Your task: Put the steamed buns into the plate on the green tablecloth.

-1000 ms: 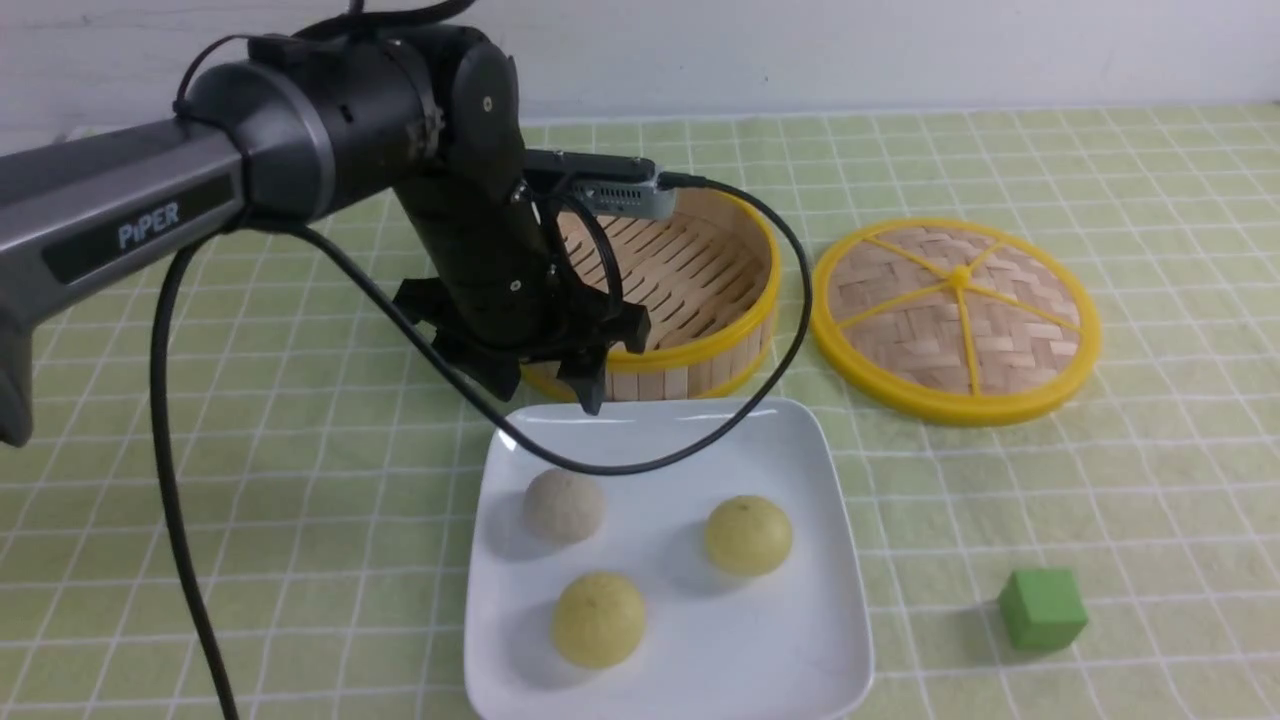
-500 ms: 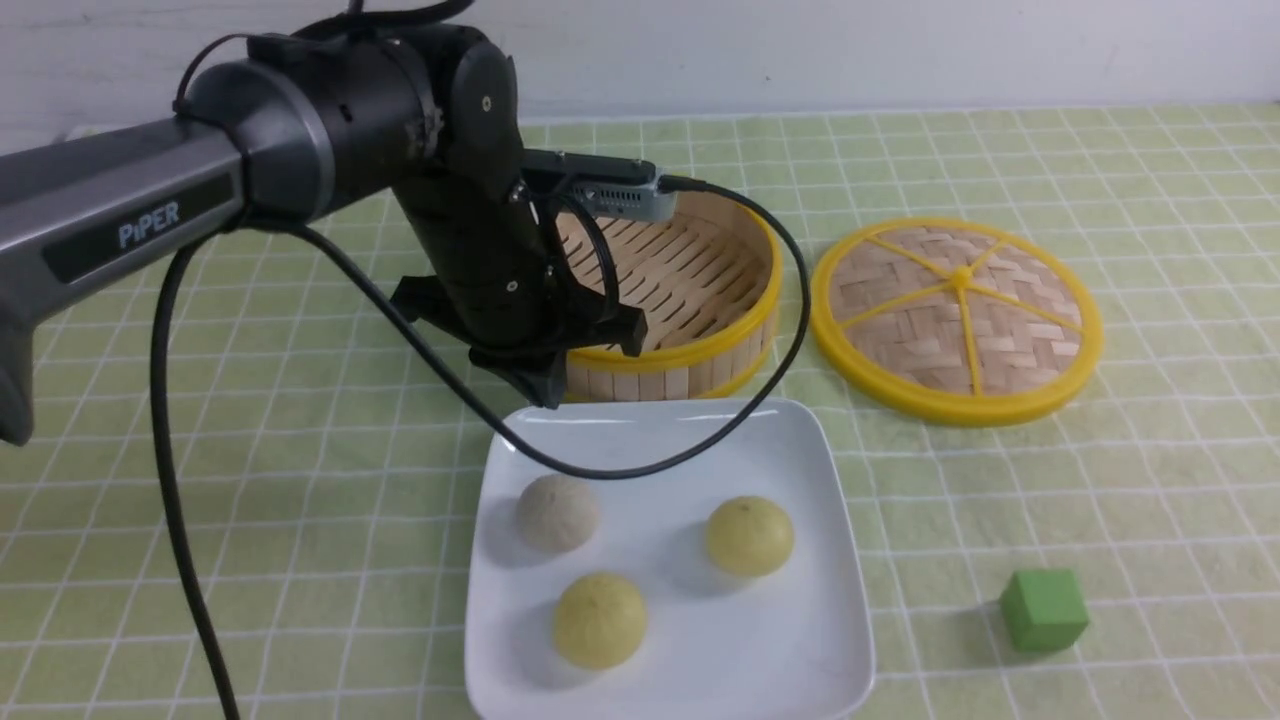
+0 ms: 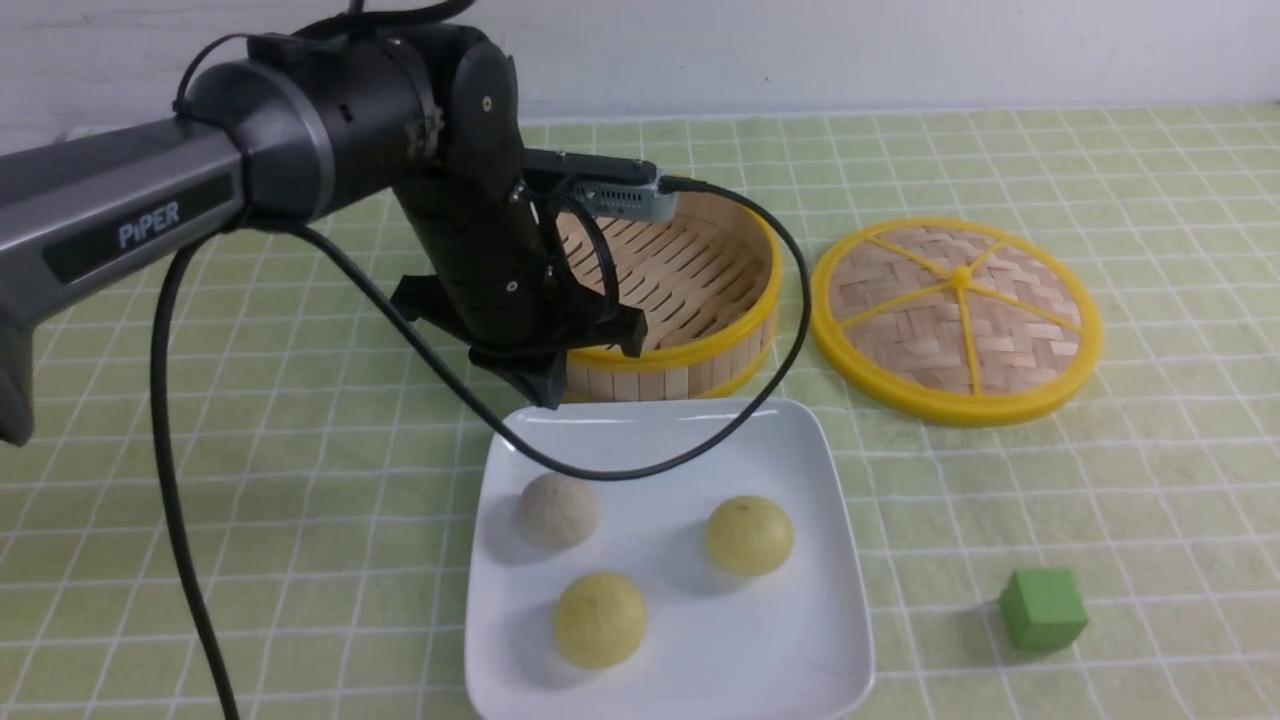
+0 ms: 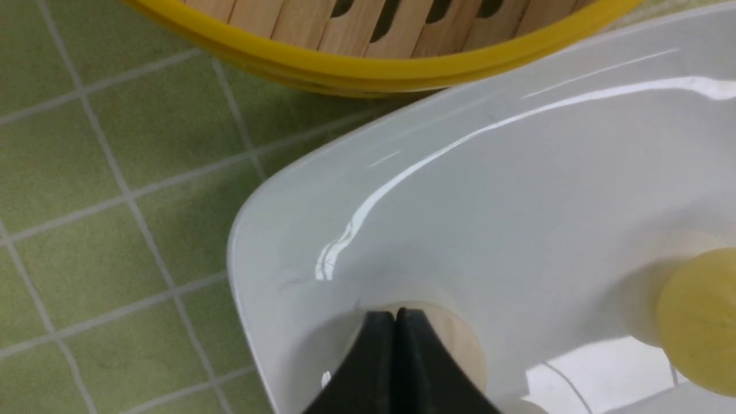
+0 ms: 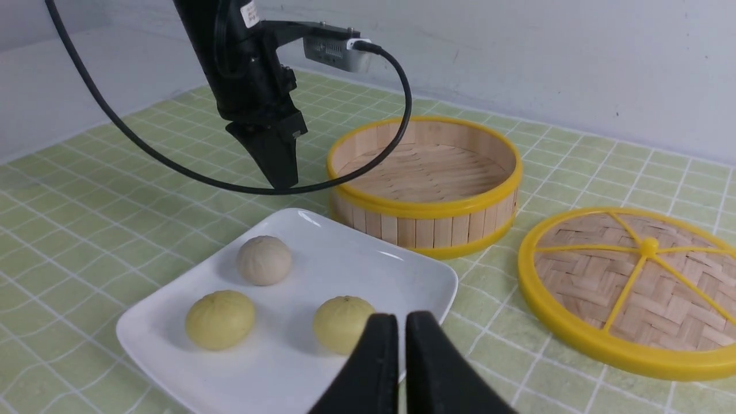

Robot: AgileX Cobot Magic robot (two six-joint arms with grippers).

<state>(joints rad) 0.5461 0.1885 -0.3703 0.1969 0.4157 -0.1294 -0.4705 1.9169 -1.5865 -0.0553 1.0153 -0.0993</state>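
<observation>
1. Jaws of the left gripper (image 3: 548, 388) are pressed together on nothing in the front view. They hang over the far left corner of the white square plate (image 3: 800, 640), which rests on the green checked tablecloth (image 3: 300, 480). In the plate lie a grey steamed bun (image 3: 558, 511) just below the jaws, a yellow bun (image 3: 749, 535) off to their right, and a second yellow bun (image 3: 599, 619) farthest from them. A black cable (image 3: 640, 467) sags across the plate's far edge. Just behind the jaws stands a bamboo basket (image 3: 690, 350), partly covered by the arm. Its woven lid (image 3: 957, 318) lies flat well to the right, and a green cube (image 3: 1042, 608) sits apart near the front. The right gripper is out of sight here.
2. Left wrist view: the closed fingertips cover most of the grey bun, so only its pale rim shows around them. One yellow bun is cut off at the picture's edge. The basket's yellow rim lies beyond the plate corner.
3. Right wrist view: the right gripper (image 5: 401, 333) holds its jaws closed to a thin slit, gripping nothing, near the plate's edge. Its tips hide part of the nearest yellow bun. All three buns are rounded domes, apart from one another.
</observation>
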